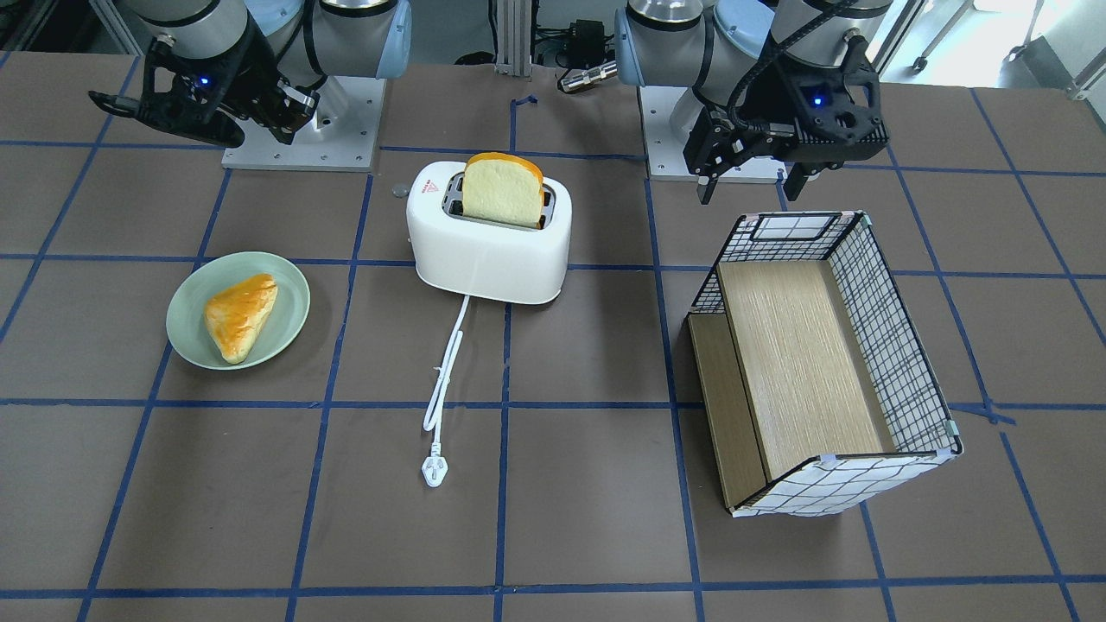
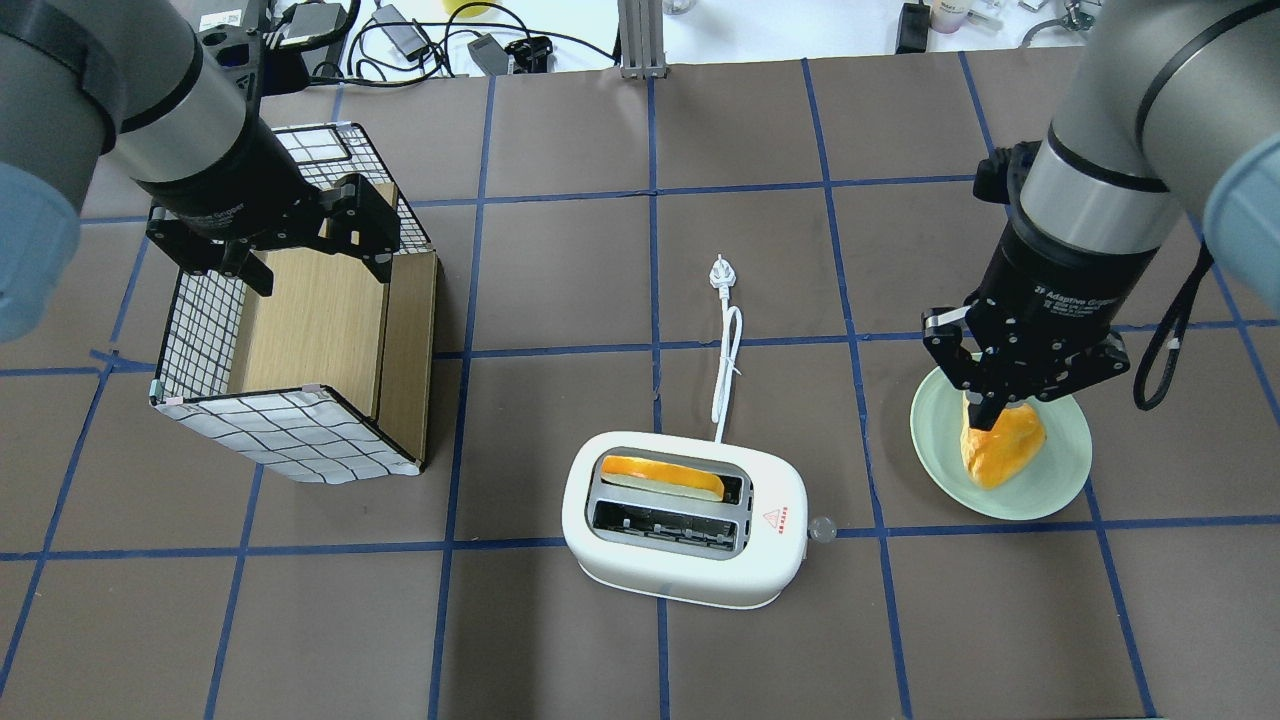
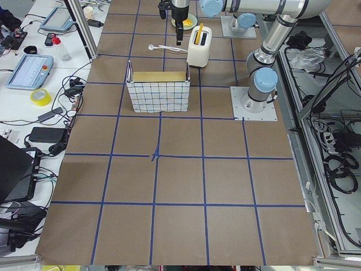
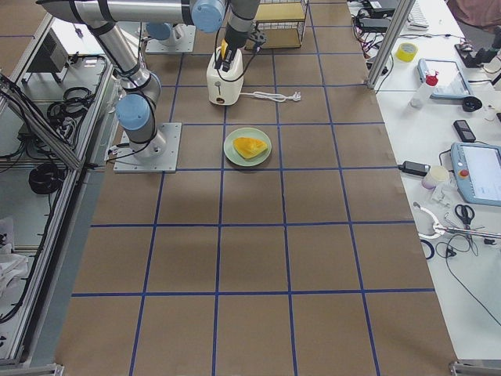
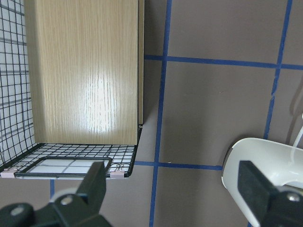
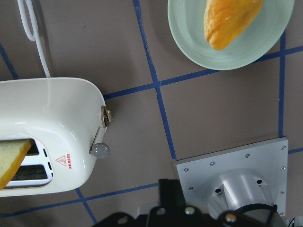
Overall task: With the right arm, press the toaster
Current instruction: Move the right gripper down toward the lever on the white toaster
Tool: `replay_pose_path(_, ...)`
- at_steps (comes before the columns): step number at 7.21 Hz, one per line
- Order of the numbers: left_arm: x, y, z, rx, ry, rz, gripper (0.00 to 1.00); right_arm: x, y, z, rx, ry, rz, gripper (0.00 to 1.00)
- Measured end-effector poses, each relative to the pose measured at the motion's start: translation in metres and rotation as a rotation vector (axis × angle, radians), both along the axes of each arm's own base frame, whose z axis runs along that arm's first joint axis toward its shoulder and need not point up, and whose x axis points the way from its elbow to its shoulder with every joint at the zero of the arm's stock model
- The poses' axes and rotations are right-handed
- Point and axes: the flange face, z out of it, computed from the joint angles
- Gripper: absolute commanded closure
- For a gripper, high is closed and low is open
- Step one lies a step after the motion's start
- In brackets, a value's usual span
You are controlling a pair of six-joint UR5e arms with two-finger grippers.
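The white toaster (image 2: 680, 570) stands mid-table with a bread slice (image 2: 660, 473) in one slot; its lever knob (image 2: 821, 529) sticks out of the end that faces the plate. It also shows in the front view (image 1: 488, 250) and the right wrist view (image 6: 47, 104), where the knob (image 6: 100, 150) is raised. Its cord and plug (image 2: 717, 275) lie on the table. My right gripper (image 2: 985, 415) is shut and empty, hovering over the plate, well apart from the toaster. My left gripper (image 2: 315, 265) is open and empty above the box.
A green plate (image 2: 1060, 490) with an orange pastry (image 2: 1000, 445) lies under my right gripper. A grid-patterned box (image 2: 290, 430) with a wooden floor stands on the left side. The right arm's base plate (image 6: 232, 165) is near the toaster's lever end.
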Motion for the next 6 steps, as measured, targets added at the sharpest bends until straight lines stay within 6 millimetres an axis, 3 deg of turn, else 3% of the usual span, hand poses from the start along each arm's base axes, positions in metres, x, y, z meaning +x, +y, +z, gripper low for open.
replay_pose_path(4, 0.000, 0.000, 0.000, 0.000, 0.000, 0.000, 0.00, 0.011, 0.007, -0.084, -0.011, -0.108, -0.030, 1.00)
replay_pose_path(6, 0.000, 0.000, 0.000, 0.000, 0.000, 0.000, 0.00, 0.016, 0.011, -0.102, -0.016, -0.150, -0.042, 1.00)
